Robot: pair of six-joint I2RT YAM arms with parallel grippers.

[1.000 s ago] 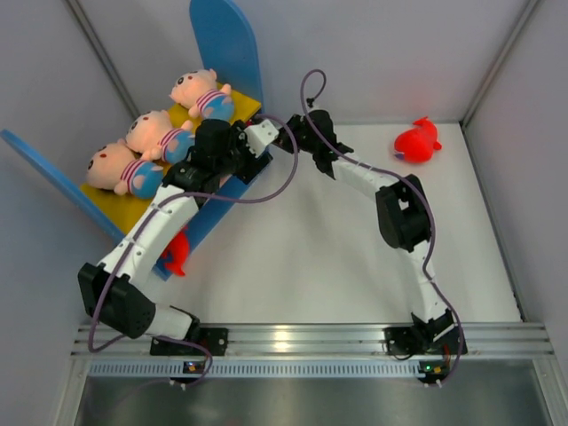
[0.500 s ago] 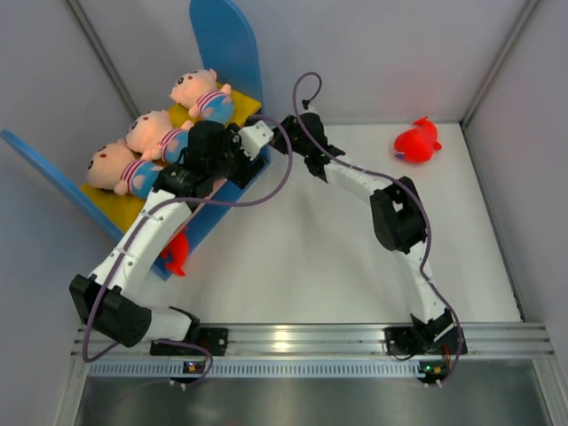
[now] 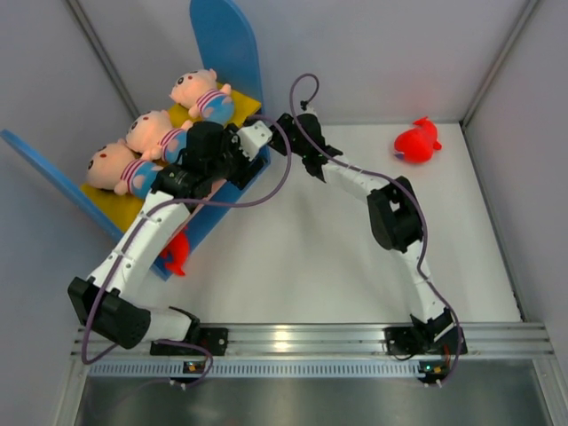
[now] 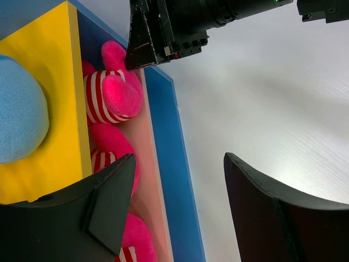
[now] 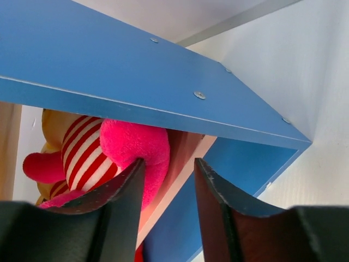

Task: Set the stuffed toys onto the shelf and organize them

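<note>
My right claw [image 5: 168, 166] is open by a narrow gap and holds nothing. It is pushed up against the blue side panel [image 5: 136, 76] of the shelf [image 3: 224, 44], with the pink-limbed doll [image 5: 92, 155] just beside one fingertip. My left claw [image 4: 179, 164] gapes wide and empty over the shelf's edge. Three peach-faced dolls [image 3: 146, 133] lie on the yellow board [image 3: 241, 105]. The red plush [image 3: 417, 140] sits well apart on the worktop [image 3: 311, 257].

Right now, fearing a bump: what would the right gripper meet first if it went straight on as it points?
Likely the pink plush limb of the red-and-white striped stuffed toy, just beyond the open right gripper, under the blue side panel; depth is unclear.
</note>
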